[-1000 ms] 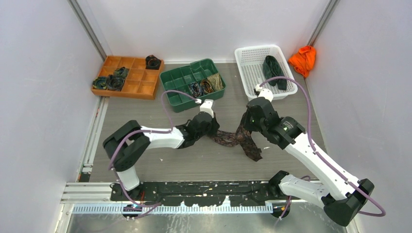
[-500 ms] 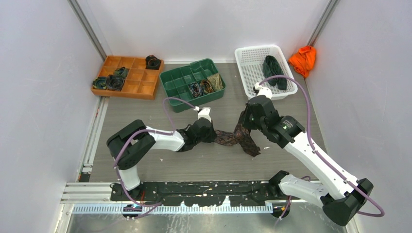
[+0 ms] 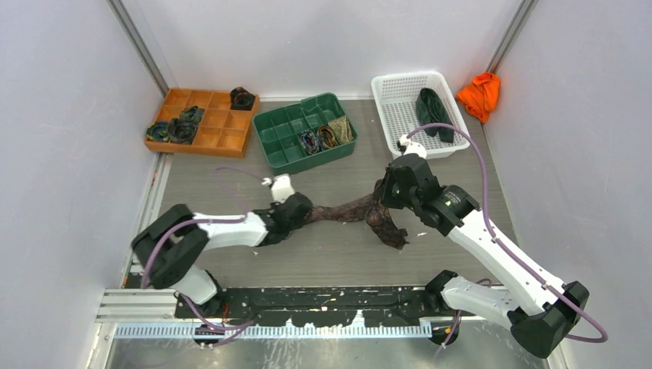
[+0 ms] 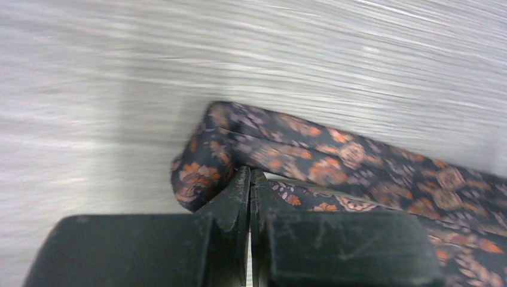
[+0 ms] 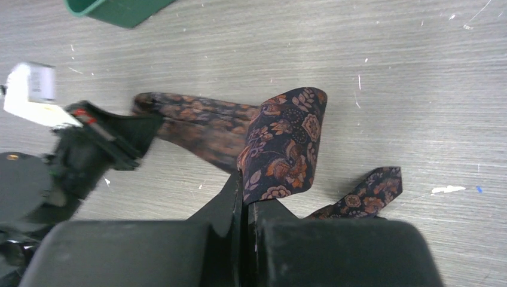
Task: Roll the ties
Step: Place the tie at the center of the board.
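Table (image 3: pixel 330 254) is spanned at its middle by both arms. White basket (image 3: pixel 396 108), green tray (image 3: pixel 284 123) and orange tray (image 3: pixel 219 131) are lined along the far edge, with coiled ties (image 3: pixel 182 131) stored in both trays. Brown patterned tie (image 3: pixel 346 209) is held at table centre, between the grippers. Since a second ago the left gripper (image 4: pixel 250 179) has been drawn leftward, so the tie is pulled out straighter. Its jaws are clenched on one folded end. Right gripper (image 5: pixel 244 197) is clamped on the other fold, with the tip trailing on the table. Tie is judged straightened for rolling; the roll is not yet started.
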### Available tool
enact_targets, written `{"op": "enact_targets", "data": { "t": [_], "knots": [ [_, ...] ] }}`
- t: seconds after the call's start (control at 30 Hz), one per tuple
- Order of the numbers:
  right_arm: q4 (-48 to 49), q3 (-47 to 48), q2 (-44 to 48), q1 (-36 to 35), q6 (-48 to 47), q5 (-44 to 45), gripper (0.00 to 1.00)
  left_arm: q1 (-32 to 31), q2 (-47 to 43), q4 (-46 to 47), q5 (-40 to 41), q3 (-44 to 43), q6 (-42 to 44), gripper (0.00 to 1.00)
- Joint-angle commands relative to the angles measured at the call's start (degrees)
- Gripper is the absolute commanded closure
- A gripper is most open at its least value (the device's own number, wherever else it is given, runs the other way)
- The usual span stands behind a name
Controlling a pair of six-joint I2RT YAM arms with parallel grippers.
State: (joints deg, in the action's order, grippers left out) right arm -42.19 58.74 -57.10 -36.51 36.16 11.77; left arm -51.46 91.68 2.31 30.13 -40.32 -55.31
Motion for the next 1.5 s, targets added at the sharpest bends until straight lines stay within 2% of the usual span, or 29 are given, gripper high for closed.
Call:
{"op": "enact_targets", "data": {
  "t": [0.0, 0.1, 0.23, 0.43, 0.53, 0.7, 0.8, 0.93, 1.0, 1.07, 1.13, 1.33, 1.47],
  "knots": [
    [4.1, -3.0, 0.24, 0.39, 1.91, -1.44, 0.98, 4.38, -11.47, -15.41, 8.31, 6.93, -8.64, 1.0],
    [6.52, -5.22, -1.51, 0.39, 2.94, -2.8, 0.97, 4.74, -20.68, -21.48, 12.21, 8.15, -9.48, 1.0],
    [9.97, -7.6, -2.18, 0.59, 3.76, -5.12, 0.98, 5.36, -29.82, -24.51, 15.22, 9.37, -7.68, 1.0],
    [22.41, -6.25, -10.49, 0.94, 7.14, -29.56, 0.99, 5.34, -41.18, -35.5, 19.24, 6.09, -8.52, 1.0],
    [24.4, -6.51, -12.88, 1.05, 8.36, -28.37, 0.99, 5.32, -44.78, -31.54, 16.98, 6.37, -4.11, 1.0],
    [21.33, -7.15, -14.58, 2.62, 7.36, -24.21, 0.99, 5.32, -40.18, -17.61, 8.06, 9.32, -0.35, 1.0],
    [17.13, -7.45, -13.37, 3.91, 5.89, -20.63, 0.99, 4.65, -32.77, -8.65, 2.14, 8.81, 0.39, 1.0],
    [9.16, -7.08, -10.38, 6.76, 4.36, -12.22, 0.97, 1.3, -21.71, -1.26, 0.82, 4.17, 3.6, 1.0],
    [5.71, -7.05, -10.02, 8.5, 4.14, -7.49, 0.9, 0.18, -16.65, 1.4, -0.48, 1.76, 4.52, 1.0],
    [3.22, -7.05, -10.13, 9.95, 4.18, -4.64, 0.75, -0.61, -12.26, 3.13, -1.13, -0.14, 4.69, 1.0],
    [1.49, -7.08, -10.37, 10.6, 4.32, -0.99, 0.67, -1.0, -8.4, 5.13, -1.21, -1.03, 4.65, 1.0],
    [-6.55, -4.91, -12.64, 12.44, 5.35, 15.72, 0.27, -1.01, -2.5, 7.01, 2.15, -0.96, 4.6, 1.0],
    [-9.25, -3.49, -12.25, 13.38, 5.55, 19.9, 0.24, -1.01, -1.57, 6.64, 3.65, 0.29, 3.94, 1.0]
  ]
}}
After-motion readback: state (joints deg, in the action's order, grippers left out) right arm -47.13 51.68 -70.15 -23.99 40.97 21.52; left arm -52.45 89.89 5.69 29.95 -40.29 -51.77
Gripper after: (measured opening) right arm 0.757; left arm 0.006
